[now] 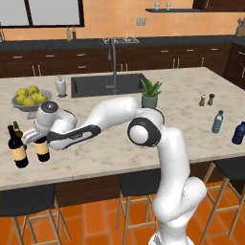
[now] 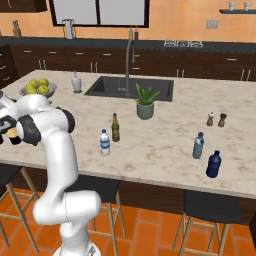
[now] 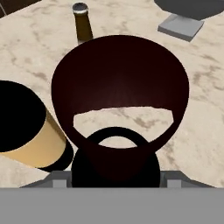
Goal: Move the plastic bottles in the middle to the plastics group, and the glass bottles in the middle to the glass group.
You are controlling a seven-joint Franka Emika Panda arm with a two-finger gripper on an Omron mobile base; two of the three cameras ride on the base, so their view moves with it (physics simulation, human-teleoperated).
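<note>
The gripper [image 1: 39, 139] is at the left end of the island counter [image 1: 191, 95], down over a black wine bottle [image 1: 42, 149] with a tan label that stands there. In the hand view this bottle [image 3: 120, 109] is right under the camera, big and dark, seen from the top. The fingers sit at its two sides and seem to hold it near the top, but they are hard to see.

Just beside it on the left stands another black wine bottle [image 1: 18, 149] with a tan label. A thinner brown bottle [image 1: 17, 128] stands behind that one. A bowl of yellow-green fruit [image 1: 31, 97] sits farther back.

In the middle of the counter stand a small clear plastic bottle [image 2: 104, 142] with a blue cap and a slender olive-green bottle [image 2: 115, 128], near each other.

Far to the right stand a light-blue bottle [image 2: 198, 145] and a squat dark-blue bottle [image 2: 213, 164]. A potted plant [image 2: 145, 104] sits by the sink [image 2: 131, 88].
</note>
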